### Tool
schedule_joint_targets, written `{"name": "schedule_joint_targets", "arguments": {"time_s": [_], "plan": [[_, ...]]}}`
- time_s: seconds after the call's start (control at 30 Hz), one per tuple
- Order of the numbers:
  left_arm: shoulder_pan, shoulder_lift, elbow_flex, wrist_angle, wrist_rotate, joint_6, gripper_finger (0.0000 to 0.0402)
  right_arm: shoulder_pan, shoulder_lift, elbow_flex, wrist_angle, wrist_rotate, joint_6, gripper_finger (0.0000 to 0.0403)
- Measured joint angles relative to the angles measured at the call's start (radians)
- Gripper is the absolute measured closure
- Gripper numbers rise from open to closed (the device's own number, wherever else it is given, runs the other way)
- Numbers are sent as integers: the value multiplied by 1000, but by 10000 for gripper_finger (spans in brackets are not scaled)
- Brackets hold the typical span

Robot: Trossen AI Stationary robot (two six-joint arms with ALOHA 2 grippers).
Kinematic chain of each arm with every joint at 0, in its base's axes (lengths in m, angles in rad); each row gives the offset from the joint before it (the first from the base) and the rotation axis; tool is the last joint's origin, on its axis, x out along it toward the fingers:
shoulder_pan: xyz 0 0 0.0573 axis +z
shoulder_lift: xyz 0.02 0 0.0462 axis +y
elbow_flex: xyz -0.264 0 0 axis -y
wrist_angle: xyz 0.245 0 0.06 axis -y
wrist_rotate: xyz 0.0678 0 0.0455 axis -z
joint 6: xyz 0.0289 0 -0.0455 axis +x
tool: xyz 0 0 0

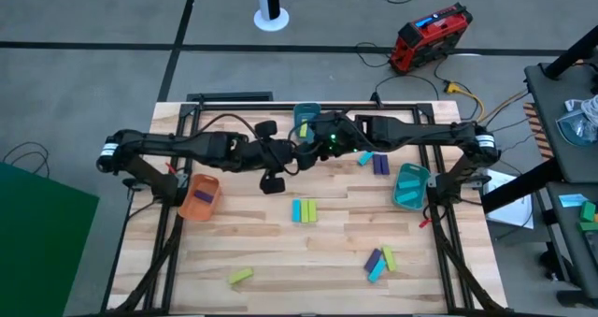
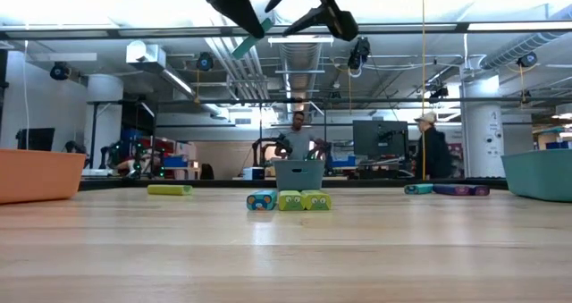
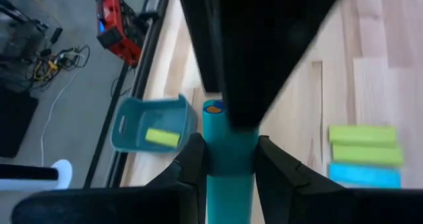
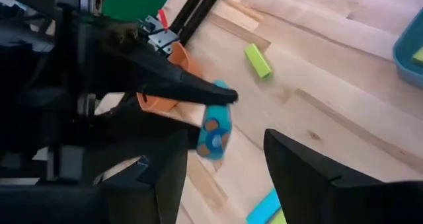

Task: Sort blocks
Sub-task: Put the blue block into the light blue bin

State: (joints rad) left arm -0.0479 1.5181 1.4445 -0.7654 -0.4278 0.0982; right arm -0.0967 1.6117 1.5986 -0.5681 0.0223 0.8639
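Cyan block [image 3: 229, 159] held aloft, tilted, by left end effector [image 3: 228, 161]; other blocks [image 1: 305, 210] scattered on table

In your high view the two arms overlap above the table's middle, so the cyan block [image 3: 228, 159] held there is hidden beneath them. Your left wrist view shows only part of it: the left gripper [image 3: 228, 168] covers its sides, the picture's edge cuts its near end, and a dark blurred shape overlaps the edge of its far end. In the low view the grippers run off the top edge. The purple piece in the orange bin [image 1: 198, 197] is probably a block, though too small to tell.
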Motion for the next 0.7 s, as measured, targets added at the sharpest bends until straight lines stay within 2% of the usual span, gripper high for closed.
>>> {"name": "schedule_joint_targets", "arguments": {"time_s": [0.23,0.4,0.5,0.6,0.67,0.7], "plan": [[0,2,23,42,1,-24,335,-2,11,2,21,2,0,223],[0,2,24,38,1,-26,335,-3,11,2,28,3,-10,246],[0,2,24,40,1,-29,335,-7,11,2,28,1,-10,274],[0,2,24,41,0,-28,335,-8,11,2,30,-2,-28,320],[0,2,24,41,-12,-29,324,-9,11,2,30,1,-38,351],[0,2,24,40,-15,-28,316,-9,11,2,30,2,-48,355]]}}
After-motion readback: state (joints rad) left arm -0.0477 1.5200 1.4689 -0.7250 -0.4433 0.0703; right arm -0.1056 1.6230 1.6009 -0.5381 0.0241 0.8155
